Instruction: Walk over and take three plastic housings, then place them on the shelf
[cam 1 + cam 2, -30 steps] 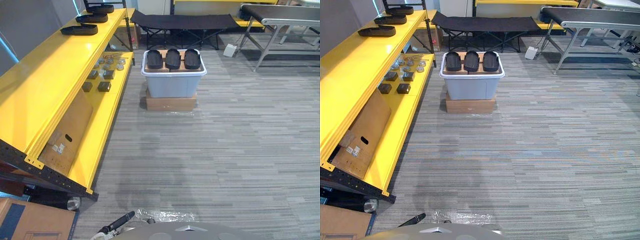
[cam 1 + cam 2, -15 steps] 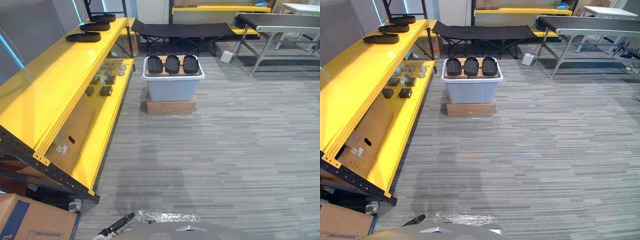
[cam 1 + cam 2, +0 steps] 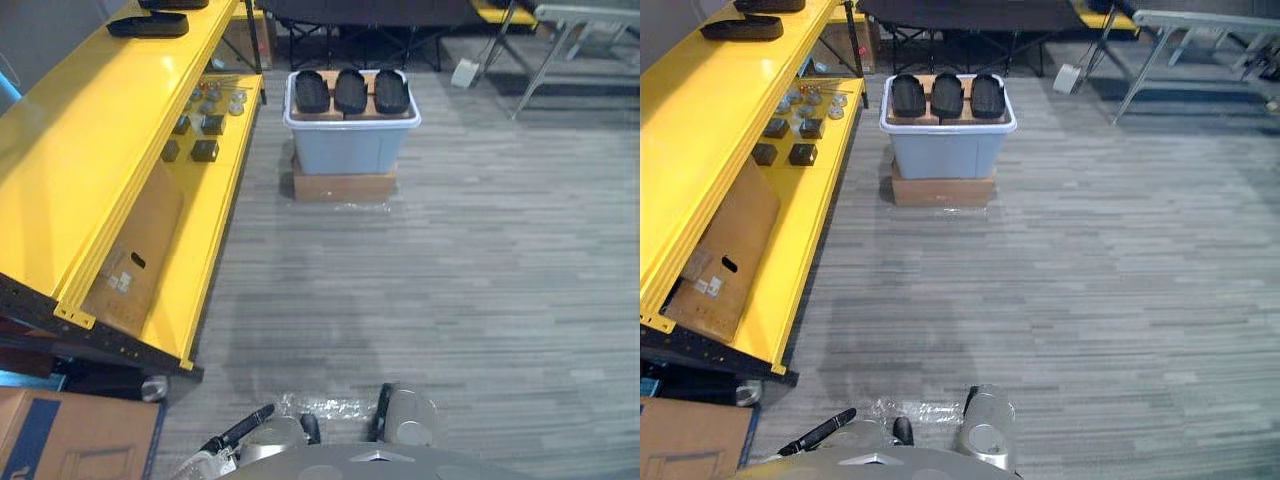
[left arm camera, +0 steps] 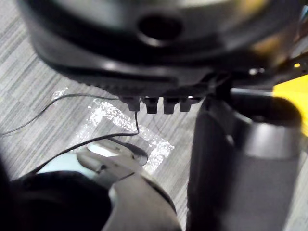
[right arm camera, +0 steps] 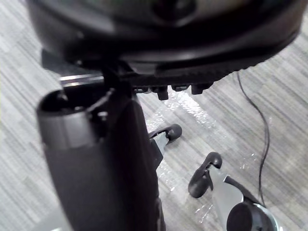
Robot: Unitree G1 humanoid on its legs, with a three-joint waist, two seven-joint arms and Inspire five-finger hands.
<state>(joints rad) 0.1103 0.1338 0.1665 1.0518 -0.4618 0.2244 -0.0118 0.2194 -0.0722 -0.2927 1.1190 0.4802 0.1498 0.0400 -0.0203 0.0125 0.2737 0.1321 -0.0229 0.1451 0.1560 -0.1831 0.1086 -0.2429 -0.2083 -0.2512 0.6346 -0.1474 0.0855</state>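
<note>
Three black plastic housings (image 3: 312, 91) (image 3: 351, 90) (image 3: 391, 90) lie side by side on top of a grey bin (image 3: 350, 145) a few steps ahead. The bin stands on a flat cardboard box (image 3: 343, 186). Along the left runs the yellow shelf (image 3: 90, 150), with more black housings (image 3: 148, 24) on its top board at the far end. My left hand (image 3: 240, 430) hangs low at the bottom left, a finger held straight, holding nothing. My right hand (image 5: 183, 89) hangs over the grey carpet, its fingers loose and empty.
Small dark blocks (image 3: 205, 150) and metal parts sit on the lower shelf board, and a cardboard sheet (image 3: 135, 260) leans there. A cardboard box (image 3: 70, 440) stands at the bottom left. Behind the bin are a black cot (image 3: 360, 12), a white box (image 3: 463, 72) and a metal frame (image 3: 560, 40).
The whole picture has shifted: the camera now looks further down and the bin and shelf sit slightly nearer. Nothing in the room has moved.
</note>
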